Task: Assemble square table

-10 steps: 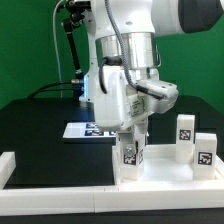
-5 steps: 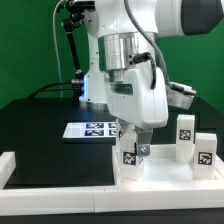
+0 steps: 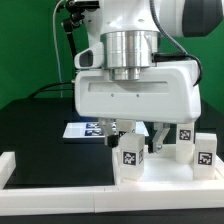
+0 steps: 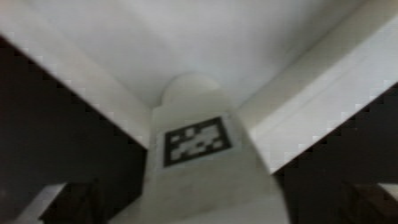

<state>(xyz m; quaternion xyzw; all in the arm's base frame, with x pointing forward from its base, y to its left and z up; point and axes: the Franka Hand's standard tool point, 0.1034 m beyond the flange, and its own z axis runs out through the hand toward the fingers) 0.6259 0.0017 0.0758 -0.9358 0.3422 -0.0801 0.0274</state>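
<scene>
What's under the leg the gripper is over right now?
The tagged leg stands upright on the white tabletop slab, with the open gripper straddling its top. The joint where leg meets slab is not visible, so whether it is screwed in cannot be told.

The table leg [image 3: 130,160] under the arm looks like smooth white plastic with a matt finish, and its black-and-white tag [image 4: 196,141] looks flat and printed. The square tabletop [image 3: 150,172] looks the same matt white plastic. The table surface [image 3: 35,125] is matt black. The robot arm [image 3: 135,95] has a glossy white casing with a brushed metal collar.
</scene>
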